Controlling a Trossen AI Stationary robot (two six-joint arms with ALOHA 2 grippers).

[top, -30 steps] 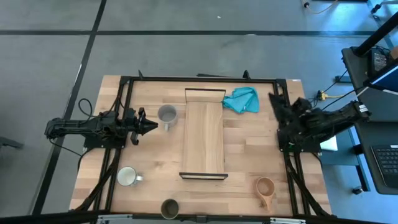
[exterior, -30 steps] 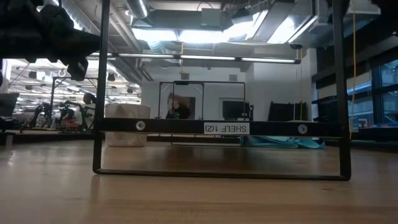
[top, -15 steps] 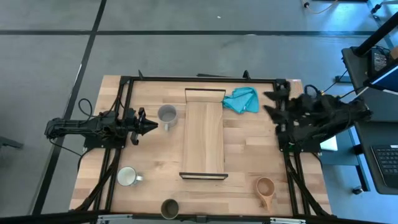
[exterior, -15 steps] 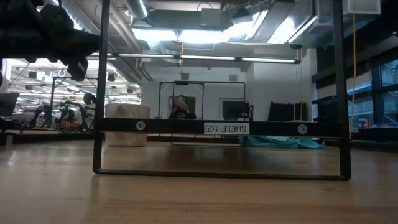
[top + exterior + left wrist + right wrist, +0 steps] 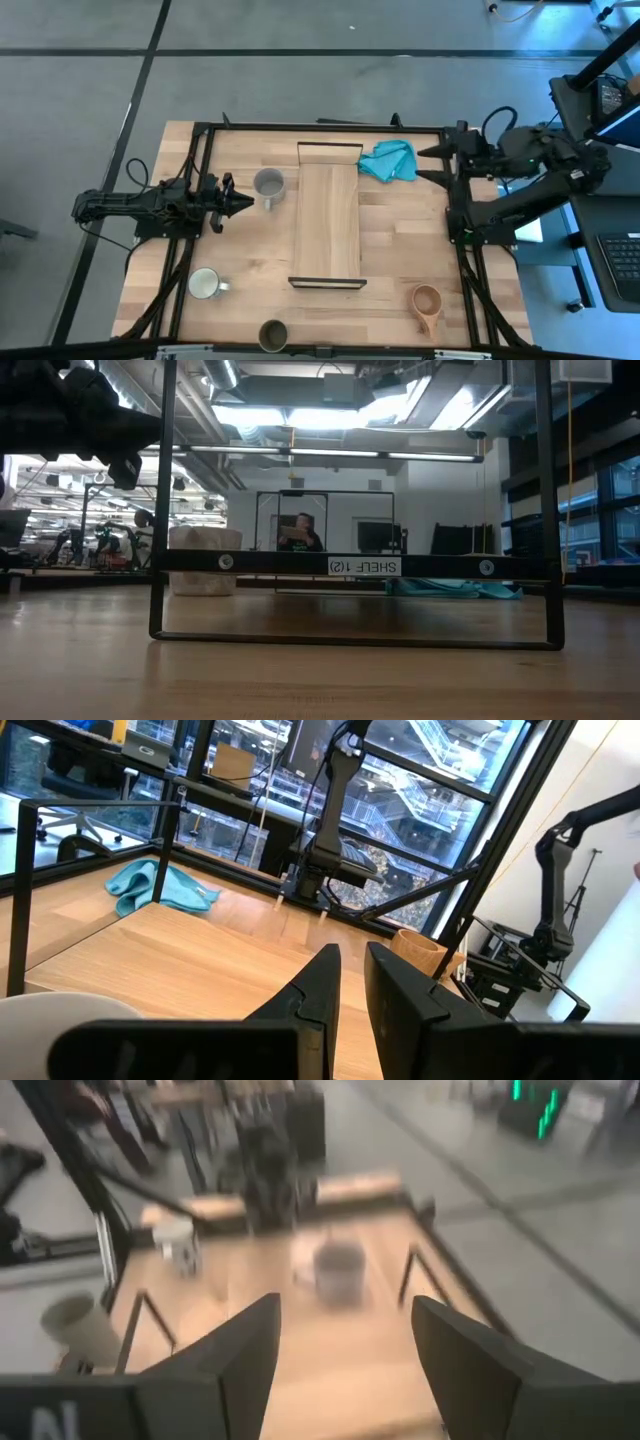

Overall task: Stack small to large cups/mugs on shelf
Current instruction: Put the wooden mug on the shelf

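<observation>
- Knocking the grey mug [image 5: 268,184] looks the nearest risk: the left gripper [image 5: 243,201] sits just beside it, fingers nearly together with a thin gap, gripping nothing; any push forward would pass above the mug unless the gripper came down first.
- Right gripper [image 5: 432,164] is raised near the table's far right corner, jaws spread wide and empty, close to the teal cloth [image 5: 388,160]. A low sweep toward the shelf [image 5: 326,222] could snag the cloth or clip the black bracket at the shelf's far end.
- Shelf is bare. All four cups are off it: whitish mug [image 5: 204,284] and olive cup [image 5: 273,334] near the front left, wooden cup [image 5: 427,300] at front right.
- Stacking order may go wrong; relative cup sizes are hard to judge from above.
- Right wrist view is badly blurred; cups there are only smudges.
- Low view shows one mug behind the shelf bracket; the rest are out of frame.
- A person shows far back in the room, unclear.
</observation>
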